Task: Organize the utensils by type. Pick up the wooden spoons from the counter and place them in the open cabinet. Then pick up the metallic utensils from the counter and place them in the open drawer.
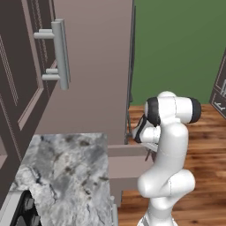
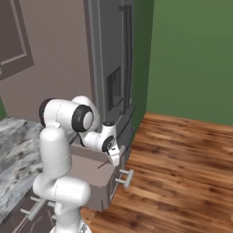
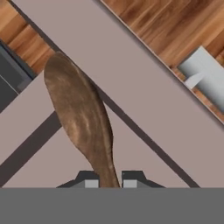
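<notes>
Over the open drawer (image 3: 144, 96) (wood floor beyond), the fingers (image 3: 110, 179) pinch a wooden spoon (image 3: 81, 113).

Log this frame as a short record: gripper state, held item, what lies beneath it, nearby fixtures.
gripper: shut on wooden spoon
held item: wooden spoon, brown, bowl pointing away from the fingers
beneath it: open drawer, grey-brown, silver bar handle on its front
spoon status: not yet released, held over the drawer
nearby: marbled counter; wood floor; green wall
task fit: wooden spoons belong in the cabinet, not the drawer
</notes>
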You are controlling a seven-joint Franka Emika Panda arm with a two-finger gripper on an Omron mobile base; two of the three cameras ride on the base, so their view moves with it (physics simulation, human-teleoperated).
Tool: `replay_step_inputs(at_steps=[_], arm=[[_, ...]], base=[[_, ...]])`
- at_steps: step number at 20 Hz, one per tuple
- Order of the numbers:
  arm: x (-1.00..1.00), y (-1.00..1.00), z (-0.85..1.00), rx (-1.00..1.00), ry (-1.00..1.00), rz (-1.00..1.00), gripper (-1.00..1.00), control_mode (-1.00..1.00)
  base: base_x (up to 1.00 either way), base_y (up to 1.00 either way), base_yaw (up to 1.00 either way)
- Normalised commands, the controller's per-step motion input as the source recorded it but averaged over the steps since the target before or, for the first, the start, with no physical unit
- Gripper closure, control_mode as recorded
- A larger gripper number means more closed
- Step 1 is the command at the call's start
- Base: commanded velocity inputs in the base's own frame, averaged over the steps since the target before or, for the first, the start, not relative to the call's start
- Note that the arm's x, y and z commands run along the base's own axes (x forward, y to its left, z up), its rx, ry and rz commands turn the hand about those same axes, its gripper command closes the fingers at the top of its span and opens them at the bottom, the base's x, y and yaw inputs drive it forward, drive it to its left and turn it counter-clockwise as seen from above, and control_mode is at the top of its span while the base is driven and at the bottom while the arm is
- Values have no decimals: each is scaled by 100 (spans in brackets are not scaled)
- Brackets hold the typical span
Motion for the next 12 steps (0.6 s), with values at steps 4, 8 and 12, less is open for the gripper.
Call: replay_step_inputs(at_steps=[4, 8, 12], arm=[[-5, 4, -20, 5, 0, 0, 100, -100], [-24, 25, 20, 9, 0, 0, 100, -100], [-34, 38, 28, 1, -2, -2, 100, -100]], base=[[0, 0, 0], [0, 0, 0], [0, 0, 0]])
